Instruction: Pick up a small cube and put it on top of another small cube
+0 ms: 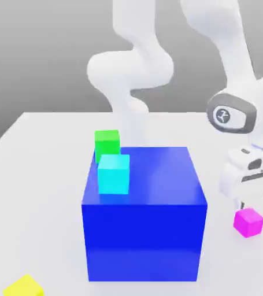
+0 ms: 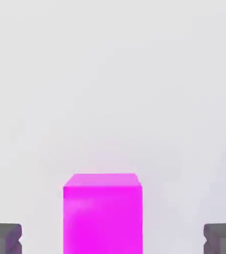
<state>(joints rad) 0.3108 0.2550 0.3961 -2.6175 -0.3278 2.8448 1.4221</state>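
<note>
Showing the gripper [image 2: 113,238] lowered over the small cube [image 2: 103,213], with the jaws spread wide and nothing yet pinched. In the hand view the two dark fingertips [image 2: 3,238] stand well apart, one on each side of the magenta block, with clear gaps between each pad and the nearest cube face. The cube lies between the jaws, a little nearer one finger than the other, resting on the pale table [image 1: 35,150].

In the exterior view the small cube [image 1: 248,222] sits on the table just below the white hand, off to the side of the big blue block [image 1: 144,214]. A cyan cube [image 1: 114,173] and a green cube [image 1: 107,142] rest on or behind the blue block, and a yellow cube [image 1: 25,287] lies near the front edge.

Handling, as judged: the cube appears rigid, light and smooth-faced, so it should neither deform nor break under a firm pinch, though glossy sides may slip if gripped near an edge. The best hold is on two opposite vertical faces, pads flat and centred, low enough to cover most of each face.

Appearance: a plain, bright magenta cube with sharp edges, a slightly lighter top face, no markings, and far smaller than the blue block.
</note>
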